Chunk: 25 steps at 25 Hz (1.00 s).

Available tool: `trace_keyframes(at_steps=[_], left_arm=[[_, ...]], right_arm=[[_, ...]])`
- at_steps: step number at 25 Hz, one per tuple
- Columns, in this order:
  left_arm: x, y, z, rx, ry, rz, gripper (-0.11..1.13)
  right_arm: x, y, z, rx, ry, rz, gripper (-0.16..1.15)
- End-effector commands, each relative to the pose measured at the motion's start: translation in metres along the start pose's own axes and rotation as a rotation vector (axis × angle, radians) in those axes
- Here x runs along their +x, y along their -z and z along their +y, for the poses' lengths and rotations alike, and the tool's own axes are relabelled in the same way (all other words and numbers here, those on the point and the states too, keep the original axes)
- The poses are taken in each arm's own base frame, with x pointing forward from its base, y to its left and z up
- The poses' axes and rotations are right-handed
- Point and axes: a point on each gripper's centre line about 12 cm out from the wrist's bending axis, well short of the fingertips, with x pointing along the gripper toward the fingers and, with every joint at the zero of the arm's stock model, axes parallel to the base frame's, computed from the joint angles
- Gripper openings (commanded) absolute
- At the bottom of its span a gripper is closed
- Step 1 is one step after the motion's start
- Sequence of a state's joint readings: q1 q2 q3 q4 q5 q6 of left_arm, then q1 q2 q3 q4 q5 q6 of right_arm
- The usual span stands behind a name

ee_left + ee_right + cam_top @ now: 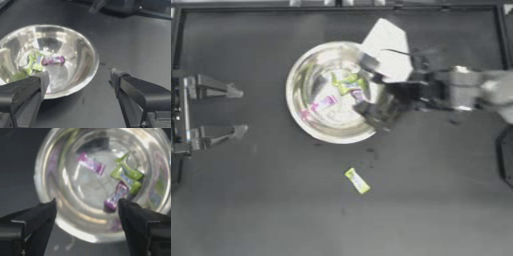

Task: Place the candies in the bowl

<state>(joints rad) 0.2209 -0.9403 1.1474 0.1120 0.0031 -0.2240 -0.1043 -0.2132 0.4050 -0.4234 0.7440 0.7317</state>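
Shiny silver bowl (304, 107) on a dark grey table (251, 200), mirroring pale streaks. Inside, two pink-purple candies (91, 164) (115, 196) with white lettering and two yellow-green candies (128, 172); alone on the table, a third yellow-green candy (357, 180) with a white stripe. Black jaws on left gripper (238, 111) and right gripper (369, 85).
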Motion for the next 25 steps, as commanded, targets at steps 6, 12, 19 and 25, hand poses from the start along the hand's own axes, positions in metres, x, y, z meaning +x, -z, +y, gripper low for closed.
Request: trace_keyframes(at_steps=[6,12,19,25], left_arm=[[0.002,-0.005,-0.001,0.002,0.001,-0.006,1.02],[0.002,-0.008,-0.001,0.002,-0.002,-0.002,1.02],[0.002,-0.008,-0.001,0.002,0.000,-0.002,1.02],[0.002,-0.005,-0.005,0.019,0.020,0.007,1.02]], right_arm=[[-0.070,0.055,-0.013,-0.030,-0.213,-0.193,0.99],[-0.082,0.090,-0.017,-0.056,-0.353,-0.302,0.99],[-0.081,0.102,-0.026,-0.103,-0.330,-0.315,0.99],[-0.083,0.090,-0.015,-0.079,-0.355,-0.307,0.99]])
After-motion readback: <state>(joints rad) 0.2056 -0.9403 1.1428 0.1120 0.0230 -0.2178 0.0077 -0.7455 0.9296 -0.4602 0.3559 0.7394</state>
